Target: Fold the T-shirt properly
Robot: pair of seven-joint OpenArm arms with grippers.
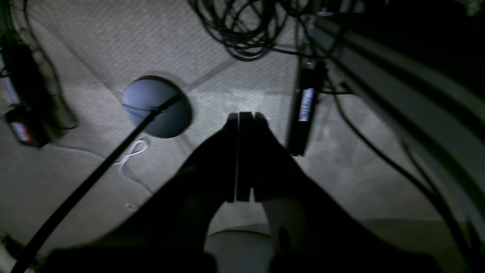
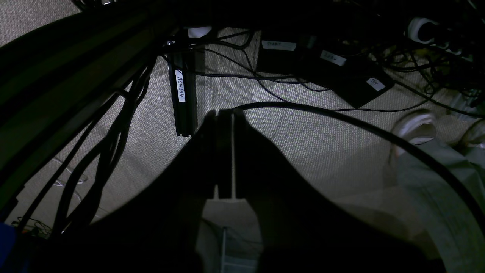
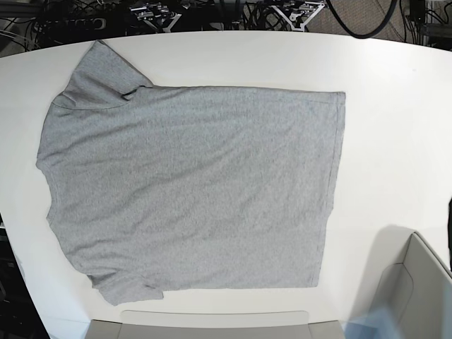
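While the grey T-shirt lies spread flat, plain side up, across the white table, its sleeves toward the base view's left and its hem toward the right, both arms hang off the table over carpet: the left gripper and right gripper are closed, holding nothing.

Cloth on smooth desk, carpet below
T-shirt: soft matt heather-grey knit, faint creases. Desk: smooth white, slight sheen. Floor: rough woven beige carpet; cables at 12 o'clock: black rubbery, matt. Both hands dark, finish unclear.
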